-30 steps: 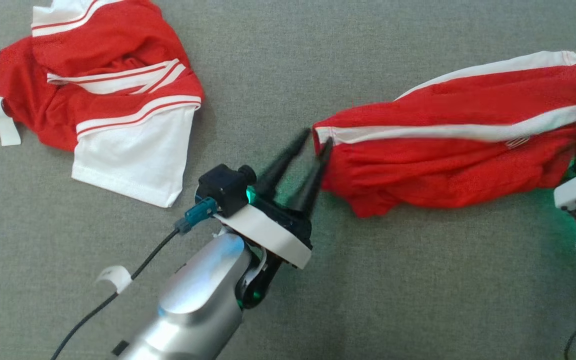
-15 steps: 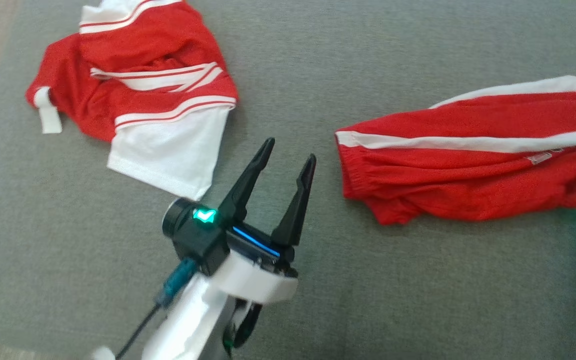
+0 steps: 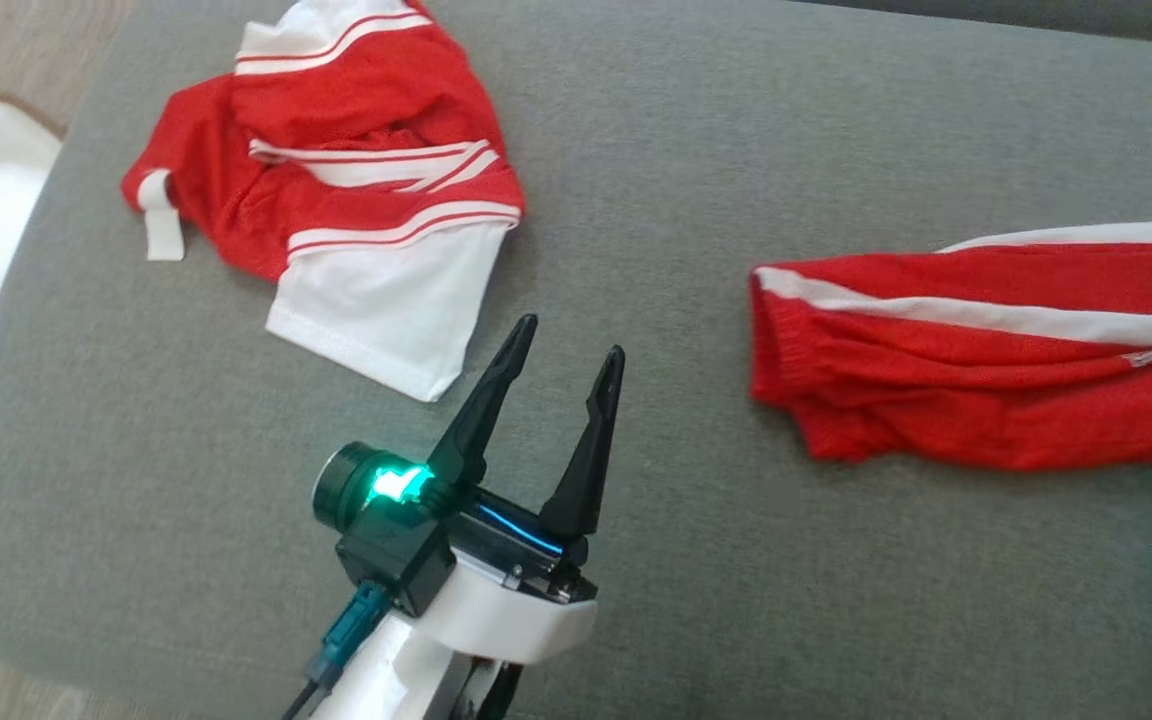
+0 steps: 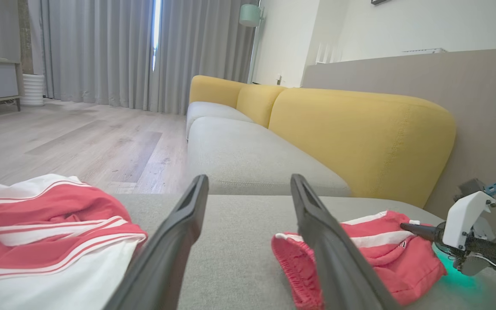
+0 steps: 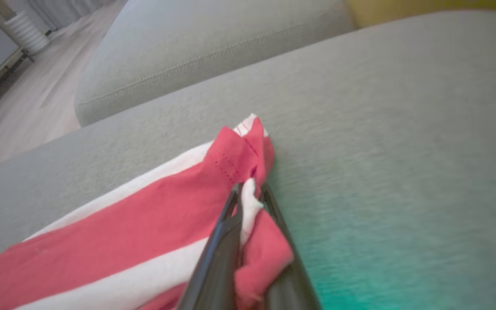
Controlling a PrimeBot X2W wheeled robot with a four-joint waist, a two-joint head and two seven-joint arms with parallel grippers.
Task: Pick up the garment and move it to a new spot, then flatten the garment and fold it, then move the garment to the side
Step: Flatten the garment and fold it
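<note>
- Nearest: left hand, fingers spread wide, nothing between them, poised above the grey seat.
- Right of the left hand, well apart from it: red shorts with white stripes, lying on the seat as a long band. The near end is bunched and puckered; the far end runs out of the head view.
- At that far end: right hand, clenched on a pinch of red and white cloth at the corner of the shorts, as seen in the right wrist view.
- Beyond the left hand and to its left: a red and white jersey, crumpled, near the fingertips but not touched.

Progress, as judged:
- The shorts are laid out lengthwise, so the move to a spot is taken as done or nearly so.
- Flattening is taken as partly done; wrinkles are left at the near end.
- Whether a fold has been made cannot be told. The move to the side is left.

Surface and room:
- The seat is a grey woven cushion, soft, so cloth may drag on it.
- Farther beyond the left hand: a second grey seat with a yellow backrest.
- To its left: wood floor.
- Farthest: grey curtains.
</note>
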